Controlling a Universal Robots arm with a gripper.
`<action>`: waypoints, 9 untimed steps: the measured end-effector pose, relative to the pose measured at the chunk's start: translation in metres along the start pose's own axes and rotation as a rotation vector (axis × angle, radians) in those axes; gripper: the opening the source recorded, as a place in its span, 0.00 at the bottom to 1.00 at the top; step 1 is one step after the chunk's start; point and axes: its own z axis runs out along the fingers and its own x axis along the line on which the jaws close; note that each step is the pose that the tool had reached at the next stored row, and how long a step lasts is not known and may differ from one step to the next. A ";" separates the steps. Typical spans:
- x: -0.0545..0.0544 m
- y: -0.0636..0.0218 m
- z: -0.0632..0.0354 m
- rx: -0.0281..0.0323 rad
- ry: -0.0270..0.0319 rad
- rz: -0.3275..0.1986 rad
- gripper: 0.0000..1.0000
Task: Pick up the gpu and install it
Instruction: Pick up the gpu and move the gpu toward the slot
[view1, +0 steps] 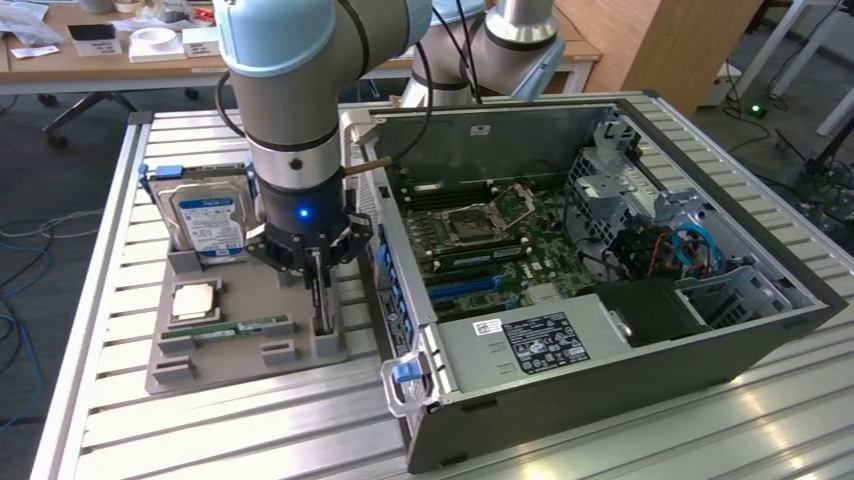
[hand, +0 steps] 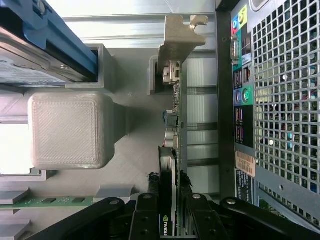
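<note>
pincer (view1: 316, 298): narrow, closed on both faces of the gpu (hand: 176, 131), fingers (hand: 146, 215) low over the grey holder tray (view1: 220, 360).
gpu: upright on edge between the fingers, silver bracket (hand: 179, 37) out past the fingertips, seated in the holder's slot by the look of it.
slip risk: grip near one end only; free bracket end likely to droop or twist once lifted.
snag risk: bracket close by the slot wall (hand: 102, 62); crooked pull liable to jam it or drag the tray.
collision risk: computer case (view1: 601, 370) just beside the pincer; rear panel (hand: 280, 100) near the card, easily clipped on a sideways swing.
neighbours: RAM stick (view1: 230, 327) and hard drive (view1: 207, 212) on the pincer's other side, apart from the card.
</note>
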 end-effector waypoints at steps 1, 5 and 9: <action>0.000 0.0000 0.0000 0.0000 0.0001 0.000 0.26; 0.000 0.0000 0.0000 0.0000 0.0001 0.000 0.26; 0.000 0.0002 -0.0013 -0.0004 -0.0011 0.000 0.26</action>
